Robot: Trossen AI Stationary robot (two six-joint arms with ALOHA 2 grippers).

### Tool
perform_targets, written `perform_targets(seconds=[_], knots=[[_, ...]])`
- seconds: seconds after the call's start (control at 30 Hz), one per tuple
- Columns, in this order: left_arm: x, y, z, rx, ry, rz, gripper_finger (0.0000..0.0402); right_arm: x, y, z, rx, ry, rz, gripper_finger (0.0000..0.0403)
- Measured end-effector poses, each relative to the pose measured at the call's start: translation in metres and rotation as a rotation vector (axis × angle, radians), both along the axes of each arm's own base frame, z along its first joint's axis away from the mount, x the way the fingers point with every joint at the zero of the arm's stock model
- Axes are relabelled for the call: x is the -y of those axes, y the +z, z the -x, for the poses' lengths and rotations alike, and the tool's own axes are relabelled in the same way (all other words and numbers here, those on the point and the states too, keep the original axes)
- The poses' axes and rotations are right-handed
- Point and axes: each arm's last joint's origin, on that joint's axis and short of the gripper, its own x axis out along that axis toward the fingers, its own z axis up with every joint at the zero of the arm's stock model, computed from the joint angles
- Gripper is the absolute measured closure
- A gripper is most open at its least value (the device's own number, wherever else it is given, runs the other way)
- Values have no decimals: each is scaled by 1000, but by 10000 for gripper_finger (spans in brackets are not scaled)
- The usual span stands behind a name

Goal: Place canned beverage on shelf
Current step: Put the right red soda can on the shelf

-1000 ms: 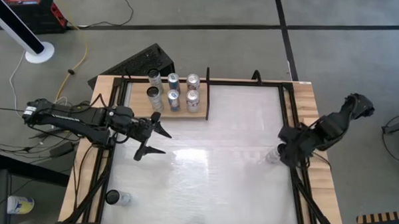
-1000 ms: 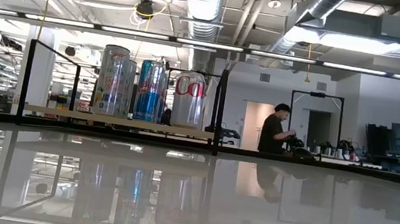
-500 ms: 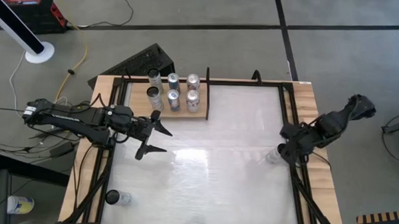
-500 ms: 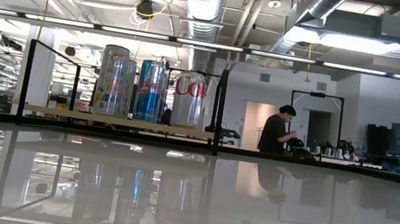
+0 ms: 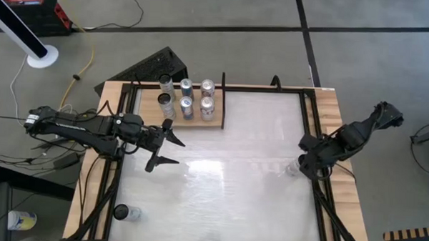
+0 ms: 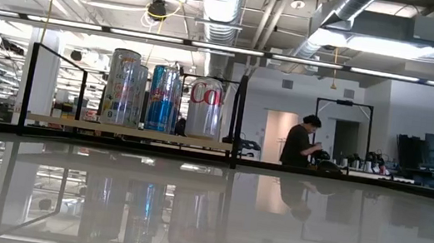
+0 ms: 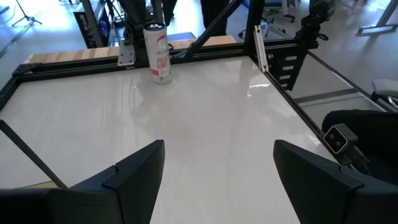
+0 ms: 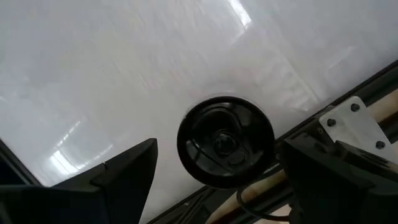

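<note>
**Item: can (image 5: 293, 168).** It stands upright on the table (image 5: 226, 199), close against the right edge about midway along it and well apart from the shelf (image 6: 127, 132).

**Handling (judged).**
- Thin metal wall: stiff if full, but likely to dent under a hard squeeze.
- Smooth and round, so probably slippery. It has moderate weight and is tall enough to tip.
- Best taken across the body at mid-height, with the fingers on opposite sides, and kept vertical.

**Right gripper (image 5: 301, 161).** It hangs directly over the can, looking down on the dark top. The fingers are spread wide, one to each side, and are not touching the can. Nothing is held.

**Left gripper (image 5: 177, 153).** It waits above the left half of the table, just in front of the shelf, with its fingers spread and empty.

**Shelf.** It sits at the table's far left corner and already carries six cans (image 5: 187, 98). A spare can (image 5: 120, 212) stands at the near left corner.

**Change from the earlier frames.**
- The right gripper has edged slightly inward over the can.
- The left arm, the shelf and its cans are unchanged.
- A person (image 6: 298, 141) in the room behind the table has shifted a little.
</note>
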Motion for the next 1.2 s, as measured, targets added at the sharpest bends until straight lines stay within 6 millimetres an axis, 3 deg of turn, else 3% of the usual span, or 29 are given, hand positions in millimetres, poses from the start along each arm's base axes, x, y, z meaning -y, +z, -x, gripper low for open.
perform_targets(seconds=[0.7, 0.93, 1.07, 1.2], knots=[[0, -2, 1, -23, -2, 1, 118, -16, -20, -26, -217, 30, 133, 51], [0, -4, 1, -41, -1, 8, 118, -16, -20, -27, -203, 14, 148, 121], [0, -7, 2, -79, -1, 18, 118, -18, -20, -31, -163, -4, 123, 125], [0, -12, 4, -133, -22, 14, 118, -24, -18, -46, -3, -12, 82, 125]])
